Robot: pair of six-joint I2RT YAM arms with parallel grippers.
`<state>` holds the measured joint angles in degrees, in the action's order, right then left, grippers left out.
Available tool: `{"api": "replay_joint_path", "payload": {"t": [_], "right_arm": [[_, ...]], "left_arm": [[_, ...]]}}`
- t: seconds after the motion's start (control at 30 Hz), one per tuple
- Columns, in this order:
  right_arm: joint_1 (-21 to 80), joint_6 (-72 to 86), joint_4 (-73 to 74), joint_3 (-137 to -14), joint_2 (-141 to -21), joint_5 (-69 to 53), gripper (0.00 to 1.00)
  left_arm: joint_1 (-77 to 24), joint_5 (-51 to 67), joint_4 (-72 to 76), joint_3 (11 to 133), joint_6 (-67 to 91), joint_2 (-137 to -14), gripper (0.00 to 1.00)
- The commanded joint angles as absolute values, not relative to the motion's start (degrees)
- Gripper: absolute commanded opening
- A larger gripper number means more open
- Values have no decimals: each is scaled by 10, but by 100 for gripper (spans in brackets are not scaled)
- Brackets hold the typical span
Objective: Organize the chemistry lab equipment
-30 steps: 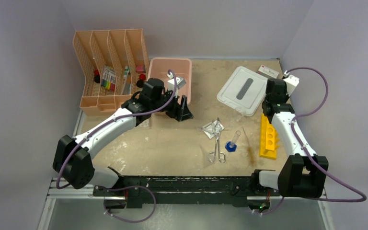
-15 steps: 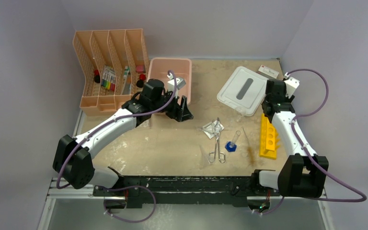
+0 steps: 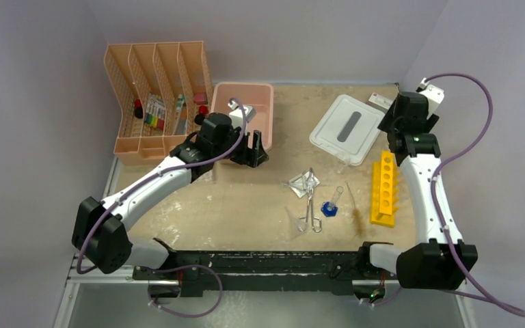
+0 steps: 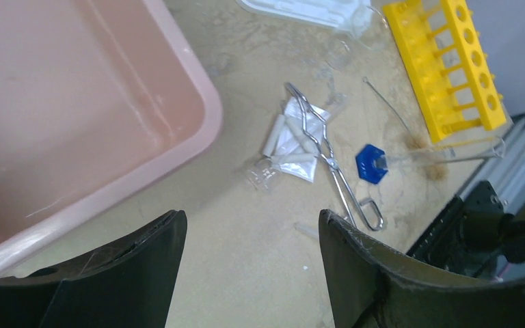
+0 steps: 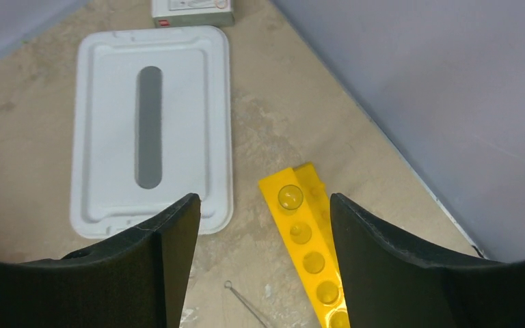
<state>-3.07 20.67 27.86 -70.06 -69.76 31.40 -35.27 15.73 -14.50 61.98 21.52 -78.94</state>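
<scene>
- The left gripper [image 4: 249,220] is held over the near corner of the pink rectangular plastic bin [image 3: 243,85], its jaws spread with nothing between them.
- The right gripper [image 5: 263,205] is raised above the far end of the yellow holed plastic rack [image 3: 385,189], its jaws spread and empty.
- The rack is laid flat on the counter [image 3: 246,205], near the white rectangular lid [image 3: 348,130].
- The metal forceps [image 3: 309,205] are laid across a small clear bag [image 3: 304,182] mid-counter.
- The clear blue-based cylinder stands just beside the forceps.
</scene>
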Motion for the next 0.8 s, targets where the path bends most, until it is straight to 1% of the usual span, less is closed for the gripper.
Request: {"api": "replay_joint_path", "payload": {"t": [0.0,0.13,0.33,0.43,0.57,0.7,0.77], "right_arm": [[-33,161,314,-751,-682,223,71],[-32,128,320,-767,-679,115,69],[-21,127,329,-738,-687,23,70],[21,139,330,-719,-707,45,74],[72,166,329,-698,-756,94,80],[79,188,335,-691,-810,96,85],[79,195,336,-690,-836,88,90]], "left_arm": [[-350,38,-129,653,238,-738,70],[-349,-16,-120,648,251,-711,70],[-350,-78,-86,615,286,-666,70],[-350,-113,-73,600,300,-653,70],[-350,-124,-90,606,307,-660,70],[-350,-126,-102,611,311,-665,70],[-350,-134,-107,610,312,-668,70]]}}
